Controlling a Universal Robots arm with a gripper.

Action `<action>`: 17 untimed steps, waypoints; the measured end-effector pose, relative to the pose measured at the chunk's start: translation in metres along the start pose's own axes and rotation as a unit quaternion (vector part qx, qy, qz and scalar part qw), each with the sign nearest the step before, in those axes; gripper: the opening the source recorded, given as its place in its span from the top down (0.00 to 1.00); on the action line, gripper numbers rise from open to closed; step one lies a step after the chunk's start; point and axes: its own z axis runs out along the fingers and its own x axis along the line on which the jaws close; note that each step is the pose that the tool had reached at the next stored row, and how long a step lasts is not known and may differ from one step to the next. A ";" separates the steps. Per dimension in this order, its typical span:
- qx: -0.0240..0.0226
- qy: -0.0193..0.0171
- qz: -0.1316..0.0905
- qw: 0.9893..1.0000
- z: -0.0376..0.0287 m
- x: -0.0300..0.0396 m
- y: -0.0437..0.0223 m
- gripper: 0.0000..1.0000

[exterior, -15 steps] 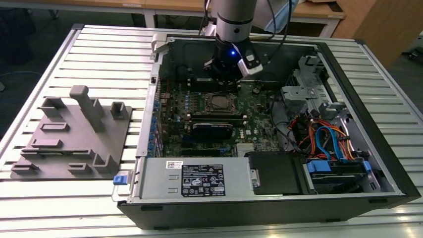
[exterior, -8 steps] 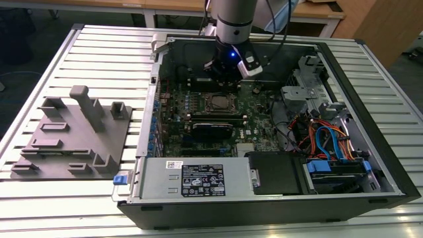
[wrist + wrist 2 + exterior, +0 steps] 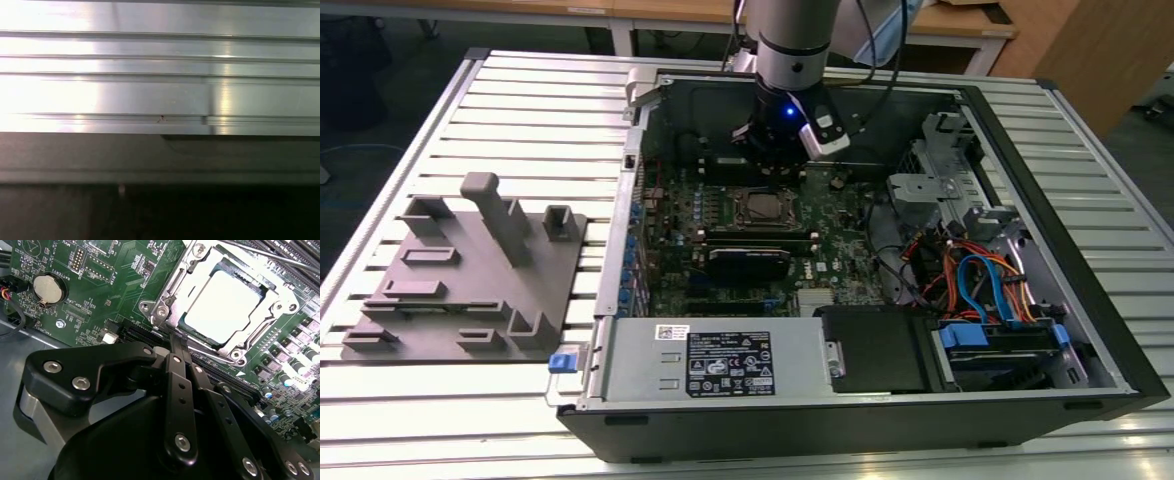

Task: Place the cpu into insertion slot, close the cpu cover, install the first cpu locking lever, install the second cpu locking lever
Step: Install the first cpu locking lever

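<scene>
The cpu [image 3: 222, 305], a pale silvery square, lies in the insertion slot [image 3: 757, 207] on the green board. Over it the cpu cover [image 3: 186, 267] lies flat, framing the chip through its window. A thin metal lever rod [image 3: 265, 255] runs along the socket's far side. My gripper [image 3: 174, 340] is shut, its two black fingers pressed together with nothing between them. The tips stand at the socket's near corner, right by the frame's edge. In the exterior view the gripper [image 3: 771, 165] hangs inside the open computer case just behind the socket.
A coin battery [image 3: 46, 288] sits on the board near the gripper. Case walls, a black card [image 3: 747, 262], the power supply [image 3: 720, 365] and coloured cables [image 3: 974, 280] surround the board. A grey fixture block [image 3: 467, 270] stands at the exterior view's left on the slatted table [image 3: 150, 60].
</scene>
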 end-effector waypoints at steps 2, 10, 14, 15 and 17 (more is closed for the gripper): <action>0.000 0.000 0.000 1.000 0.0001 0.0000 0.0000 0.90; 0.000 0.000 0.000 1.000 -0.0014 -0.0006 0.0001 0.90; 0.000 0.000 0.000 1.000 -0.0008 -0.0022 0.0000 0.90; 0.000 0.000 0.000 1.000 -0.0008 -0.0024 0.0000 0.90; 0.000 0.000 0.000 1.000 -0.0005 -0.0024 0.0001 0.90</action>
